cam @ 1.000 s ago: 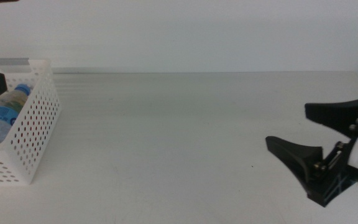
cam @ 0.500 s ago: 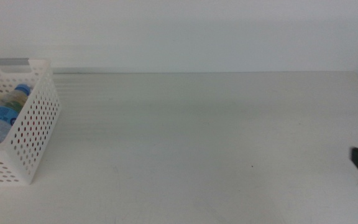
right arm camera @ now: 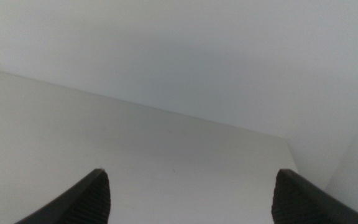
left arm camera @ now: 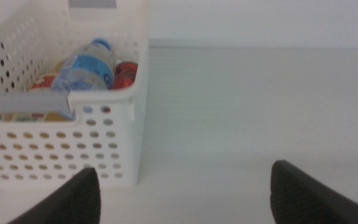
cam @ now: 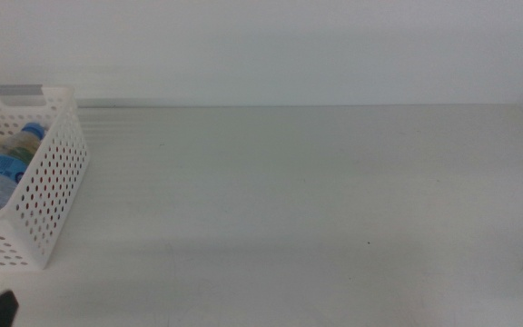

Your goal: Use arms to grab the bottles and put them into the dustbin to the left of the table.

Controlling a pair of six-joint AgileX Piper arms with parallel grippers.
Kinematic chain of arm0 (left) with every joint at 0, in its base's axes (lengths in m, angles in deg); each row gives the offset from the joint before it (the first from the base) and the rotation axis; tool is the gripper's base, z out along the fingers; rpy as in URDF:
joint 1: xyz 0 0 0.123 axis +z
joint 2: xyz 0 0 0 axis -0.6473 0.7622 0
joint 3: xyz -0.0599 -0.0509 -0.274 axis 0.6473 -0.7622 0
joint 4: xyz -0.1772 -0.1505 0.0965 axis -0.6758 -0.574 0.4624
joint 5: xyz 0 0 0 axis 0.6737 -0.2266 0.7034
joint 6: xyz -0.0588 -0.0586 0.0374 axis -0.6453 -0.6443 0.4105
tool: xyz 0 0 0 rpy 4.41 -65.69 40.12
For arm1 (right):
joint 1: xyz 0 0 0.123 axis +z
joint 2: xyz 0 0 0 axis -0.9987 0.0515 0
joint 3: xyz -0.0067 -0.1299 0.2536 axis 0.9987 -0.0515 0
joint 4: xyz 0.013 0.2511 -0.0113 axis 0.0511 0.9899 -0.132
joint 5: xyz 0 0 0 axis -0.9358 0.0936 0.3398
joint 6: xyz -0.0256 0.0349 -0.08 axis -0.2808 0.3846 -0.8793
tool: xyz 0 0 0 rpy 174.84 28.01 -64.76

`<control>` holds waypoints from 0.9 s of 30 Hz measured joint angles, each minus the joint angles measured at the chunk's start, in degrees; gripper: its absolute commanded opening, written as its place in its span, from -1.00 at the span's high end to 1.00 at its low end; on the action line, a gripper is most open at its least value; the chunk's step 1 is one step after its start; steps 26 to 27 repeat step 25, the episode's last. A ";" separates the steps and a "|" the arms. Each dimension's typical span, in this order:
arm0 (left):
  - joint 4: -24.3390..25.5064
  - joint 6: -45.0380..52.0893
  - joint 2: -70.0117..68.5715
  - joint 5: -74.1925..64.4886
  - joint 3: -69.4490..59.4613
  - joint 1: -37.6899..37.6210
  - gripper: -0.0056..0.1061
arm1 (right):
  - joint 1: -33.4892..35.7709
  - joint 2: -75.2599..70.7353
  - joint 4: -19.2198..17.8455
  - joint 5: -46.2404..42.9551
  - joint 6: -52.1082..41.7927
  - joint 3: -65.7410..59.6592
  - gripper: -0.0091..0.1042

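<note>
I count one dustbin at the table's left end. Inside it: one blue-capped water bottle lying on its side, cap toward the bin's far wall, one red can beside it, and something yellow beneath, partly hidden. My left gripper hangs just in front of the bin, jaws spread wide and empty. My right gripper is well away from the bin, jaws also apart, holding nothing.
</note>
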 measured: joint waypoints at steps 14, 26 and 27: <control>0.06 0.00 -2.60 6.12 -9.10 0.00 -0.72 | -1.57 -8.20 0.00 4.28 0.00 -6.72 -0.36; 0.78 0.00 -2.60 6.31 -9.14 0.00 -0.72 | -2.70 -8.21 0.00 6.39 0.00 -6.76 -0.36; 0.78 0.00 -2.60 6.31 -9.14 0.00 -0.72 | -2.70 -8.21 0.00 6.39 0.00 -6.76 -0.36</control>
